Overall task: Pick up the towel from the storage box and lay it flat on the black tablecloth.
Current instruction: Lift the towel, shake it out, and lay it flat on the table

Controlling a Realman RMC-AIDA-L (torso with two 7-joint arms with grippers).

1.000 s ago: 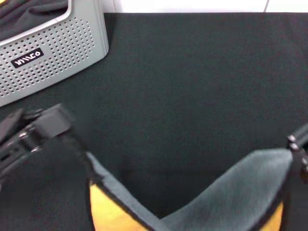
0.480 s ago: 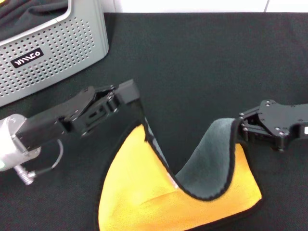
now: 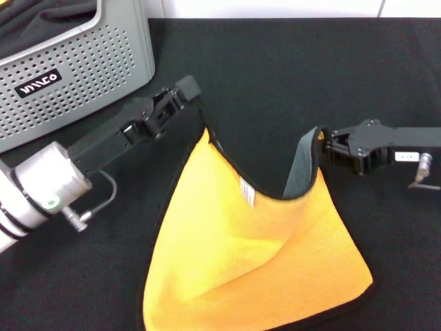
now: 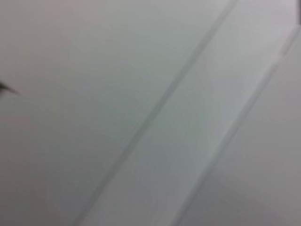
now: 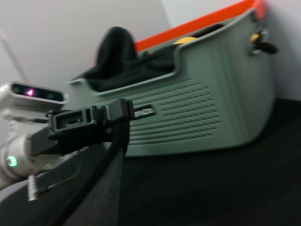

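Observation:
The towel hangs stretched between my two grippers, orange-yellow face up, with its lower part lying on the black tablecloth. My left gripper is shut on the towel's left top corner, close to the storage box. My right gripper is shut on the right top corner, where a strip of the grey face folds over. A small white tag shows near the sagging top edge. In the right wrist view the left gripper holds the towel's dark edge in front of the storage box.
A plain black cloth lies heaped inside the storage box at the back left, also visible as a black cloth in the right wrist view. The left wrist view shows only a blurred pale surface. Bare tablecloth stretches behind and to the right of the towel.
Both grippers have moved away from me across the table, dragging the towel along. It has opened out, and its orange face now shows over most of its width.

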